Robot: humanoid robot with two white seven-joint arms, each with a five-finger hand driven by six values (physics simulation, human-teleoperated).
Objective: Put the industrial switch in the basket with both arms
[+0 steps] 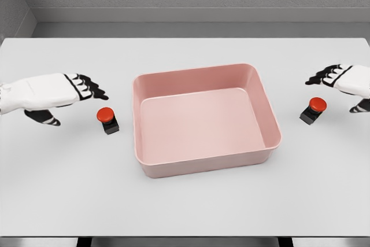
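Because two switches sit on opposite sides of the basket, one job apiece for the arms.

At the left edge, mid-height: left hand, palm down, fingers extended and lying close together, thumb dropped below, nothing held. Fingertips aimed right at the left switch, near it but apart. Probably posed that way to slide in and close thumb against fingers around the small body.

Just right of that hand, left of centre: the left switch itself, black box, red button on top, upright on the white table, close beside the basket's left wall without touching. Short lift and a short carry, by the look of it.

Centre of the frame: pink basket, rectangular, rounded corners, open upward, nothing inside. Set midway between the hands, presumably so either can reach over a wall.

Right of centre, near the right edge: right switch, same make, tilted slightly, standing clear of the basket's right wall.

Far right edge, a little above that switch: right hand, partly cut off by the frame, fingers stretched leftward and slightly fanned, empty, just above and beside the red button. Neither grasp begun; task not yet underway in any visible result.
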